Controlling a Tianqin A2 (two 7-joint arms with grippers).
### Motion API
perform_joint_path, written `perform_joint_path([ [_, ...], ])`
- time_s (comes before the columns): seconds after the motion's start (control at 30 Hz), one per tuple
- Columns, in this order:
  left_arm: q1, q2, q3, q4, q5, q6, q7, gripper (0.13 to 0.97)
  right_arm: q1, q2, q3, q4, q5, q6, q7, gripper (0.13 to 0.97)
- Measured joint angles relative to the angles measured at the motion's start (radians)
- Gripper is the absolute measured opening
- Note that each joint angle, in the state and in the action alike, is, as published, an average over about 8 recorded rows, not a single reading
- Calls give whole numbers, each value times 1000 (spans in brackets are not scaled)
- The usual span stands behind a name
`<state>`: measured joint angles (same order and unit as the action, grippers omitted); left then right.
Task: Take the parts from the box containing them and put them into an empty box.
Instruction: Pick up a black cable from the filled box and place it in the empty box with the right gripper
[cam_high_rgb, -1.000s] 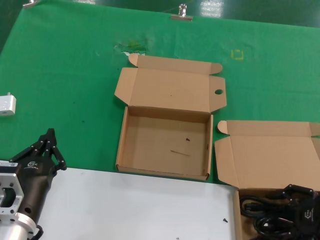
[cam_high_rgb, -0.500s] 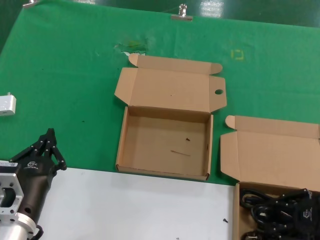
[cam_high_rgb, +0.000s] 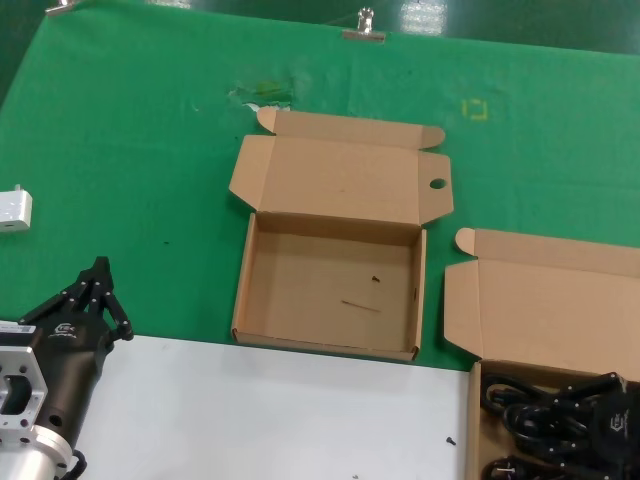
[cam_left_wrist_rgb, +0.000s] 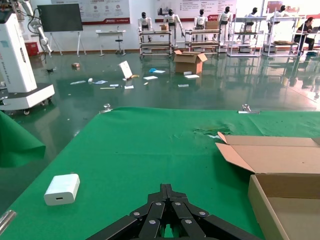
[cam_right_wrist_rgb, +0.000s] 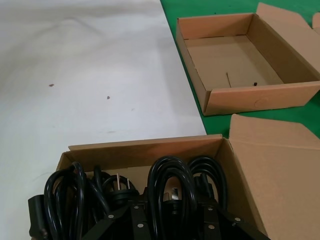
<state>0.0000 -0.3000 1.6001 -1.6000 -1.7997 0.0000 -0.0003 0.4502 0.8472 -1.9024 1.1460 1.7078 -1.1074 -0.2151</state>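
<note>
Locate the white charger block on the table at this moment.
In the head view the white charger block lies on the green mat at the robot's far left, beyond the left gripper and well left of the empty box.

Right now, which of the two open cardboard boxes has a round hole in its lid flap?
The empty box in the middle of the green mat: its lid's right flap has the hole. The box holding the black power cords, under the right gripper, shows none.

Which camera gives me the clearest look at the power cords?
The right wrist view: the power cords fill the box as coiled loops, plug prongs visible. The head view catches only a few loops at its bottom corner, partly behind the right gripper. The left wrist view shows none.
</note>
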Motion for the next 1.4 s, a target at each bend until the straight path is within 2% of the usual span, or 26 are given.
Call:
perform_joint_path([
  [1.4, 0, 0, 0, 0, 0, 0, 0, 139, 51, 65, 52, 86, 61, -36, 121, 309],
])
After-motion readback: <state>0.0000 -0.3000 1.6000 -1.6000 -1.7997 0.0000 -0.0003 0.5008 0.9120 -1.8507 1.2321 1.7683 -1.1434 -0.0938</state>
